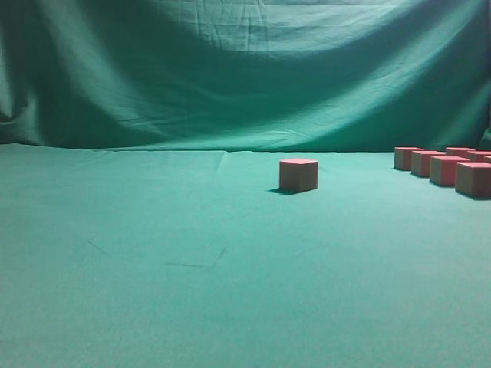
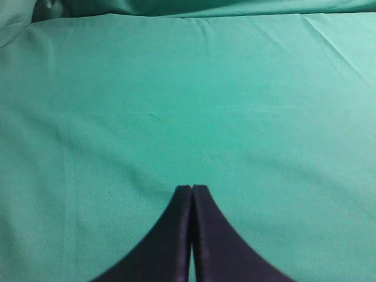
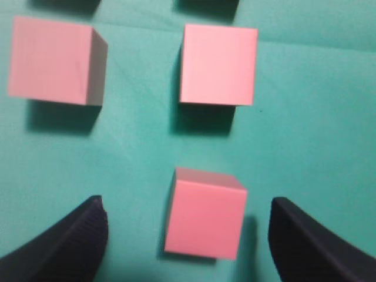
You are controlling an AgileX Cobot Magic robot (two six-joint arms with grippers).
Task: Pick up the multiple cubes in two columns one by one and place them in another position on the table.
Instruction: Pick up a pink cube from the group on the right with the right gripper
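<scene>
Hovering over the two-column cluster of cubes (image 1: 449,166) at the far right of the table (image 1: 192,291), right gripper (image 3: 187,235) spread wide, fingers (image 3: 64,247) flanking the nearest cube (image 3: 204,218) without touching it; probably lining up for the next pick. Sitting beyond it, two more cubes side by side (image 3: 56,59) (image 3: 218,63), gaps between them leaving room for fingers. Standing alone near table centre, well apart from the cluster, one cube (image 1: 298,174), likely marking the new placement spot. Idling over bare cloth, left gripper (image 2: 191,191) pressed together, holding nothing.
</scene>
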